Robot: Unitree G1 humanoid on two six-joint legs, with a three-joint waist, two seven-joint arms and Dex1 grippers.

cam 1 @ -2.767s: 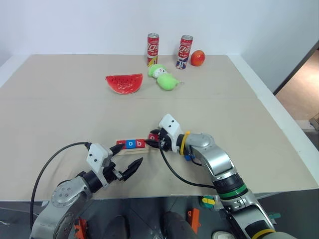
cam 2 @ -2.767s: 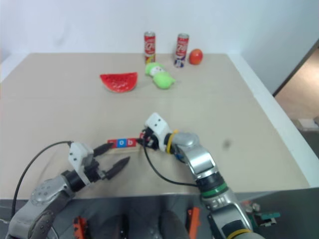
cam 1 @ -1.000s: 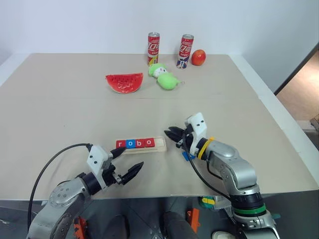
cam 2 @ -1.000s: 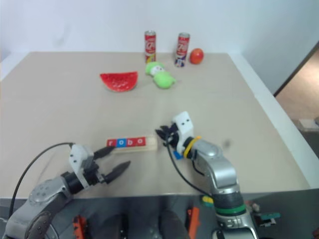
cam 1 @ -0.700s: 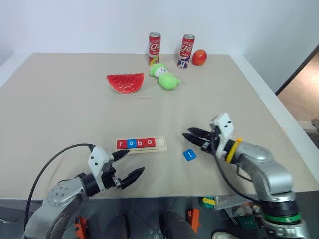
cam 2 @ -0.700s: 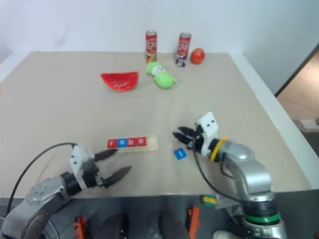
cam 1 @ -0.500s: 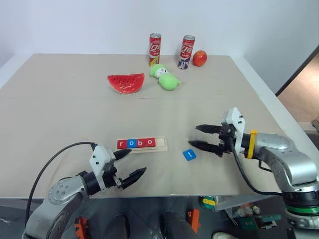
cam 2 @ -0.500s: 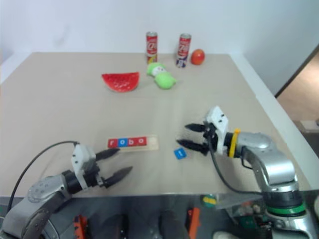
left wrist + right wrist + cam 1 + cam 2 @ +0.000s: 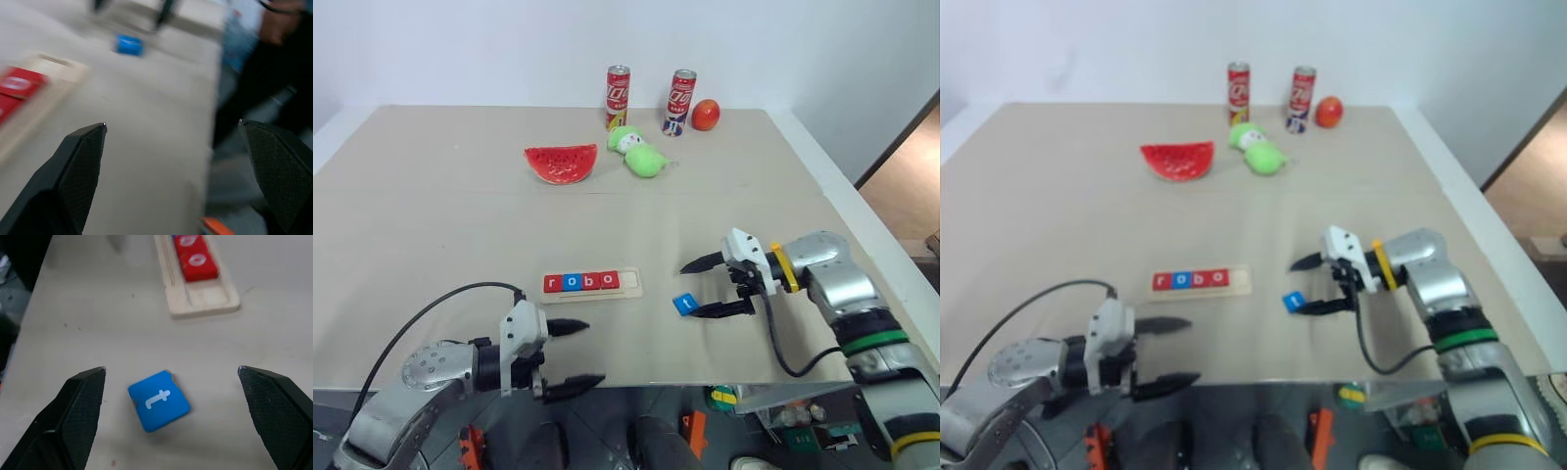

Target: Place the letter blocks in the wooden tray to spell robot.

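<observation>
The wooden tray (image 9: 628, 283) lies at the table's middle front. It holds a red r, a blue o, a red b and a red o (image 9: 608, 281), and its right end slot is bare. The blue t letter block (image 9: 683, 305) lies flat on the table to the right of the tray. My right gripper (image 9: 690, 291) is open and points left, its fingertips level with the t block (image 9: 159, 401), which it does not touch. My left gripper (image 9: 595, 351) is open and empty at the table's front edge, in front of the tray (image 9: 49, 73).
At the back of the table are a watermelon slice toy (image 9: 561, 163), a green plush (image 9: 638, 152), two red cans (image 9: 616, 97) (image 9: 679, 101) and a red fruit (image 9: 706, 114). The table's right edge (image 9: 862, 245) runs behind my right arm.
My right gripper has opened, swung right off the tray and turned to point left, uncovering the t block. The left gripper has drawn back to the front edge and turned.
</observation>
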